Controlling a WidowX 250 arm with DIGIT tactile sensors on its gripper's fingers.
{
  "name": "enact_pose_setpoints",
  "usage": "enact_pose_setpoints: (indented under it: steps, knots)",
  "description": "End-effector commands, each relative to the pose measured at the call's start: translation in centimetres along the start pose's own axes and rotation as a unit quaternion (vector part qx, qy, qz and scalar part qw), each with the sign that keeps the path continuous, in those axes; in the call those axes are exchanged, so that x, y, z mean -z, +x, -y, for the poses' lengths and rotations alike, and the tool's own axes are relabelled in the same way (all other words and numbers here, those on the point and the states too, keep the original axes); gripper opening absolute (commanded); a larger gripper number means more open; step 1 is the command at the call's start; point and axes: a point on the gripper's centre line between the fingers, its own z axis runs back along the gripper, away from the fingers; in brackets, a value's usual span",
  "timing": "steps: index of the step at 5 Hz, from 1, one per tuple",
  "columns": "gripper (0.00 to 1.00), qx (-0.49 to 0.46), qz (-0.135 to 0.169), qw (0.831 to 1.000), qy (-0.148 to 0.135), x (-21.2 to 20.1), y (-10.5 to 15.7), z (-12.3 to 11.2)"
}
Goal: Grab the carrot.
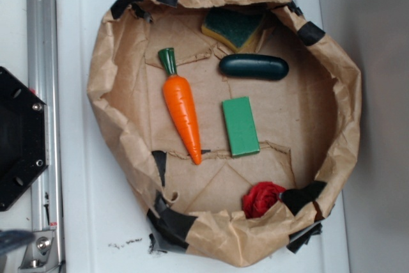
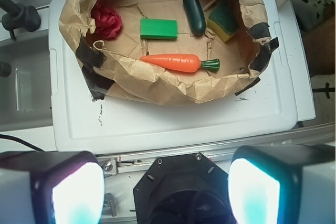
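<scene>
The hand (image 2: 165, 184) hangs wide open and holds nothing, its two fingers (image 2: 58, 187) far apart above the black base, well short of the white table (image 2: 173, 121). On that table sits a crumpled brown paper nest (image 2: 173, 85), and the carrot (image 2: 176, 62) lies flat just inside its near wall. Behind the carrot lie a green block (image 2: 158, 29), a dark green cucumber (image 2: 195, 13), a red ball (image 2: 107, 22) and a sponge (image 2: 224, 19).

carrot (image 2: 178, 62) lies in paper bowl (image 2: 131, 74), gripper (image 2: 167, 190) spread, well apart

Carrot (image 1: 182, 108) beside block (image 1: 240, 126) — in bag (image 1: 339, 113).
</scene>
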Motion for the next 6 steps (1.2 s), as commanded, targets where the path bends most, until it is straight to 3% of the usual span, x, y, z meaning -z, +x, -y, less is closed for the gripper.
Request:
enact_pose_setpoints:
  steps: [1,2,3,4,6]
  knots:
    - [1.00,0.000,0.000,1.000,0.000,0.0,0.0,0.0]
    - [1.00,0.051,0.056,0.997,0.011,2.1,4.9,-1.5]
    - [1.00,0.017,0.036,0.997,0.066,6.0,8.3,-3.5]
    - [1.00,-0.085,0.023,0.992,0.092,9.1,9.0,-5.9]
    - [1.00,-0.085,0.023,0.992,0.092,9.1,9.0,-5.9]
